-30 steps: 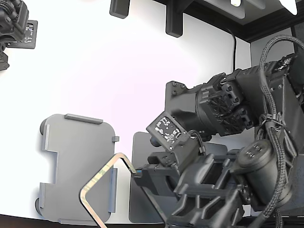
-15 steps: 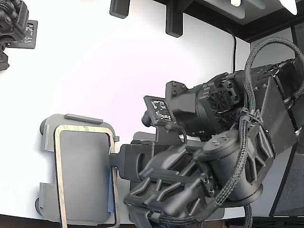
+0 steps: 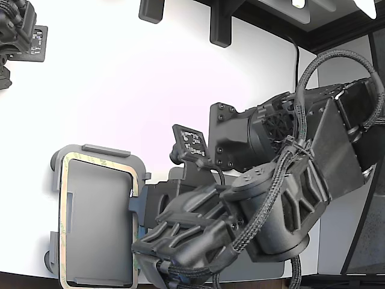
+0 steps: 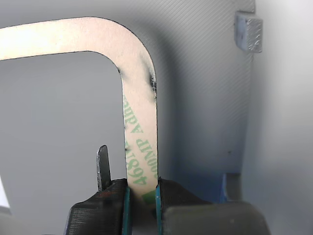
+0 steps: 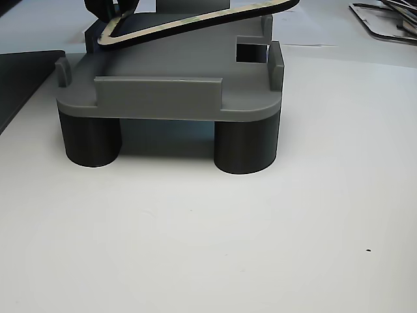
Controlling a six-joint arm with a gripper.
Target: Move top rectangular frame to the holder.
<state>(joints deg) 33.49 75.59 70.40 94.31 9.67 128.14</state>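
The tan rectangular frame (image 3: 96, 160) with green mottling hangs over the light grey holder (image 3: 106, 150), roughly lined up with its outline. My gripper (image 3: 133, 203) is shut on the frame's long side at the exterior view's right. In the wrist view the teal-lined pads (image 4: 126, 208) pinch the printed strip of the frame (image 4: 139, 98) above the holder's floor (image 4: 205, 98). In the other view the frame (image 5: 195, 19) is tilted above the holder (image 5: 169, 98), low at the gripper end and raised at the far end.
The flat dark grey pad (image 3: 175, 175) lies beside the holder, mostly under my arm, and shows at the other view's edge (image 5: 26, 72). A second arm (image 3: 18, 30) sits at the exterior view's upper left. More thin frames (image 5: 384, 19) lie behind the holder.
The frame swung from a diagonal over the holder's near right corner to square with the holder. My gripper moved left with it, and the arm leaned further over the pad.
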